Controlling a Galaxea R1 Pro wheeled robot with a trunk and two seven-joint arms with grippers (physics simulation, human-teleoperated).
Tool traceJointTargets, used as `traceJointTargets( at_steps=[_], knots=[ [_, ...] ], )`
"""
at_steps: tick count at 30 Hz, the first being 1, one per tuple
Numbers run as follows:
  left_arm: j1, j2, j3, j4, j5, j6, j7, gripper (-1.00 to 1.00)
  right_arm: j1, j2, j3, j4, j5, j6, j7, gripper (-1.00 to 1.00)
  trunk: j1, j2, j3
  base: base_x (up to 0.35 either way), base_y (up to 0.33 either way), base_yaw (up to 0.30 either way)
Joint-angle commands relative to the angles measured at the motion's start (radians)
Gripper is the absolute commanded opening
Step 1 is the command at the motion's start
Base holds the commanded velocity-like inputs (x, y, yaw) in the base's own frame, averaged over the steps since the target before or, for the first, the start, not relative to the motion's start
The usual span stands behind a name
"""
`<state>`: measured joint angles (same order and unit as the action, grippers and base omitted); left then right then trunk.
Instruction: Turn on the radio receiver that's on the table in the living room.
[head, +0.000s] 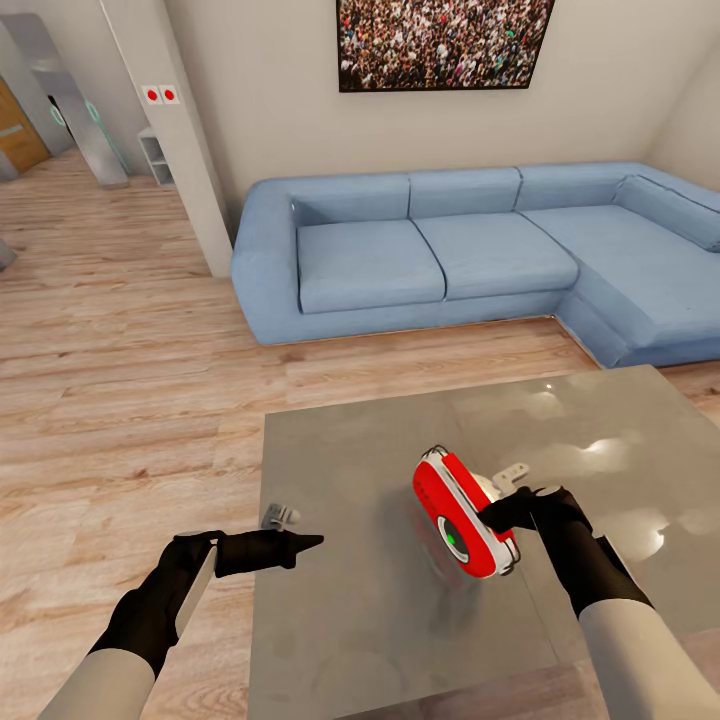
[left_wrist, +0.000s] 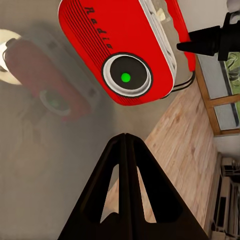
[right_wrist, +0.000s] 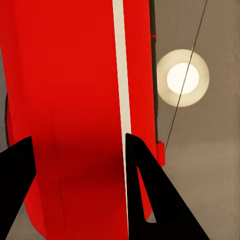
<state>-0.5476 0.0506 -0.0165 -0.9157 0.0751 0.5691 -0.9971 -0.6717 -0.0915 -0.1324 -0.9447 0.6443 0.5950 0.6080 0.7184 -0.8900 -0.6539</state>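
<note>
Glossy red rounded radio receiver (head: 464, 512) pinched between right gripper (head: 497, 515) fingers, lifted tilted over glossy grey square table (head: 350, 600); left gripper (head: 312, 541) pressed together, pointing toward it nearby.

tabletop (head: 380, 600): glossy grey, on wood-plank floor (head: 120, 400) | held above it by right gripper: red radio receiver (head: 462, 512), tilted, right-centre

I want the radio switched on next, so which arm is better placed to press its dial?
Probably the left. The left gripper is shut, free and faces the radio dial. The right gripper grips the radio's body.
</note>
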Motion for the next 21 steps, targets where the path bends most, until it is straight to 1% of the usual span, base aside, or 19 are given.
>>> traceJointTargets(
  at_steps=[1,8,10,15,21],
  knots=[
    [0.0,0.0,0.0,0.0,0.0,0.0,0.0,-1.0,0.0,0.0,0.0,0.0,-0.003,0.0,0.0,-1.0,0.0,0.0,0.0,0.0,0.0,0.0],
    [0.0,0.0,0.0,0.0,0.0,0.0,0.0,-1.0,0.0,0.001,0.0,0.0,-0.003,0.0,0.0,-1.0,0.0,0.0,0.0,0.0,0.0,0.0],
    [0.001,0.004,0.002,0.009,-0.002,0.0,-0.004,-1.0,0.0,0.008,-0.001,0.007,-0.003,-0.005,-0.002,-1.0,0.0,0.0,0.0,0.0,0.0,0.0],
    [0.0,0.004,0.003,0.008,-0.002,0.0,-0.004,-1.0,0.0,0.008,0.0,0.005,-0.003,-0.002,-0.001,-1.0,0.0,0.0,0.0,0.0,0.0,0.0],
    [0.001,0.002,0.003,0.008,-0.001,0.0,0.005,-1.0,0.0,0.007,0.001,-0.025,-0.003,0.002,0.002,-1.0,0.0,0.0,0.0,0.0,0.0,0.0]
  ],
)
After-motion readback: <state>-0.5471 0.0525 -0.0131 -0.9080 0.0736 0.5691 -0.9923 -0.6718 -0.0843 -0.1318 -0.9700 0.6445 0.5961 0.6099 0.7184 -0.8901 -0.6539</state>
